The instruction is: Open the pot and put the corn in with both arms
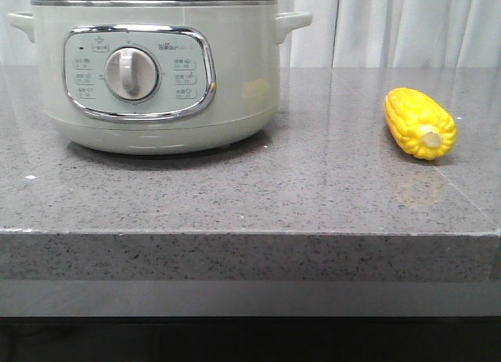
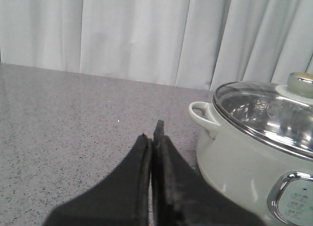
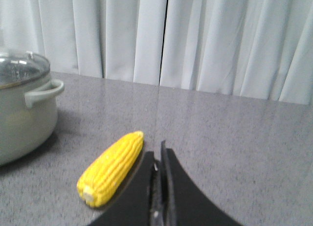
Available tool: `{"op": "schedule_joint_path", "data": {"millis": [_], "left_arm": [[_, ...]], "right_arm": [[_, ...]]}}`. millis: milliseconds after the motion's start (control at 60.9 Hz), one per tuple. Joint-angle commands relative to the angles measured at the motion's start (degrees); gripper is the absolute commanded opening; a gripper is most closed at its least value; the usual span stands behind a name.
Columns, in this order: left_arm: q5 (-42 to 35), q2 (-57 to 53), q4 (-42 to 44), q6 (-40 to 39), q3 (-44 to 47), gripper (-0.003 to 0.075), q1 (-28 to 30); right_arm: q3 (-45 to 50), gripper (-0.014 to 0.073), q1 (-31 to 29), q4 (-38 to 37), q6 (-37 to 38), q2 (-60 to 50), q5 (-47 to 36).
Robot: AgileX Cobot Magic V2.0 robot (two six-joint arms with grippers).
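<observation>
Both jaws clenched and empty, left gripper [image 2: 155,138] beside the lidded pot [image 1: 156,72] at the bench's left rear, right gripper [image 3: 159,157] just beside the corn [image 1: 420,123] near the right edge.

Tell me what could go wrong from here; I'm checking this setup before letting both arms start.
1. The lid still covers the pot; its small knob may slip from a grip.
2. The corn lies loose on the smooth counter and could roll when nudged.
3. Both the left gripper and right gripper have closed jaws; they must open before grasping.
</observation>
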Motion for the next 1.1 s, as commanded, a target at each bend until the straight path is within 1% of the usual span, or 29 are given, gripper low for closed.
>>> {"op": "schedule_joint_path", "data": {"millis": [0,82,164,213,246,263,279,296,312,328,345,361,378,394,411,427,443,460,493,509,591,723,821,1002,1084], "left_arm": [[-2.5,6.5,0.0,-0.2,-5.6,-0.0018,0.1],[-2.6,9.9,0.1,-0.2,-7.5,-0.0018,0.1],[-3.0,11.4,1.9,-0.2,-8.1,-0.0011,0.1],[-3.0,11.7,4.2,-0.2,-8.1,0.0024,0.1],[-2.8,11.8,6.3,-0.2,-8.1,0.0074,0.1],[-2.7,11.8,7.1,-0.2,-8.1,0.0100,0.1],[-2.7,11.8,8.0,-0.2,-8.1,0.0143,0.1],[-2.6,11.8,8.6,-0.2,-8.1,0.0174,0.1],[-2.6,11.8,9.2,-0.2,-8.1,0.0227,0.1],[-2.6,11.8,9.6,-0.2,-8.1,0.0264,0.1],[-2.6,11.8,10.0,-0.2,-8.1,0.0302,0.1],[-2.7,11.8,10.2,-0.2,-8.1,0.0360,0.1],[-2.7,11.8,10.2,-0.2,-8.1,0.0398,0.1],[-2.9,11.8,10.2,-0.2,-8.1,0.0451,0.1],[-3.2,11.8,10.2,-0.2,-8.1,0.0499,0.1],[-3.3,11.8,10.1,-0.2,-8.1,0.0539,0.1],[-3.5,11.8,10.1,-0.2,-8.1,0.0561,0.1],[-3.8,11.9,9.9,-0.2,-8.1,0.0587,0.0],[-4.3,11.9,9.1,-0.2,-8.1,0.0608,0.0],[-4.5,12.0,8.1,-0.2,-8.1,0.0616,-0.1],[-4.2,12.8,6.7,-0.2,-8.5,0.0612,-0.5],[0.9,17.4,6.7,0.0,-13.6,0.0606,-2.5],[5.3,23.0,6.7,0.0,-19.9,0.0606,-5.9],[11.3,34.8,6.7,0.0,-32.7,0.0601,-14.4],[14.8,40.2,4.7,0.0,-38.8,0.0601,-17.7]], "right_arm": [[-5.5,-0.0059,-0.2,-0.4,-0.4,6.0,-3.1],[-8.2,-0.0059,-0.2,-0.4,-0.4,9.9,-2.7],[-8.7,-0.0055,-0.2,-0.4,-0.4,11.8,-3.1],[-8.7,-0.0025,-0.2,-0.4,-0.4,11.9,-3.0],[-8.7,0.0011,-0.2,-0.4,-0.4,11.9,-2.9],[-8.7,0.0049,-0.2,-0.4,-0.4,11.9,-2.9],[-8.7,0.0080,-0.2,-0.4,-0.4,11.9,-2.9],[-8.7,0.0132,-0.2,-0.4,-0.4,11.9,-2.9],[-8.7,0.0171,-0.2,-0.4,-0.4,11.9,-2.9],[-8.7,0.0236,-0.2,-0.4,-0.4,11.9,-2.9],[-8.7,0.0280,-0.2,-0.4,-0.4,11.9,-2.9],[-8.7,0.0325,-0.2,-0.4,-0.4,11.9,-2.9],[-8.7,0.0392,-0.2,-0.4,-0.4,11.9,-2.9],[-8.7,0.0433,-0.2,-0.4,-0.4,11.9,-2.9],[-8.7,0.0507,-0.2,-0.4,-0.4,11.9,-2.9],[-8.7,0.0540,-0.2,-0.4,-0.4,11.9,-2.9],[-8.7,0.0584,-0.2,-0.4,-0.4,11.9,-2.8],[-8.7,0.0610,-0.2,-0.4,-0.4,11.9,-2.8],[-8.7,0.0659,-0.2,-0.4,-0.4,11.9,-2.8],[-8.7,0.0669,-0.2,-0.4,-0.4,11.9,-2.8],[-8.7,0.0644,-0.2,-0.4,-0.4,11.9,-2.9],[-8.7,0.0643,-0.2,-0.4,-0.4,11.9,-2.9],[-8.7,0.0643,-0.2,-0.4,-0.4,11.9,-2.9],[-8.7,0.0643,-0.2,-0.4,-0.4,11.9,-2.9],[-8.7,0.0643,-0.2,-0.4,-0.4,11.9,-2.8]]}}
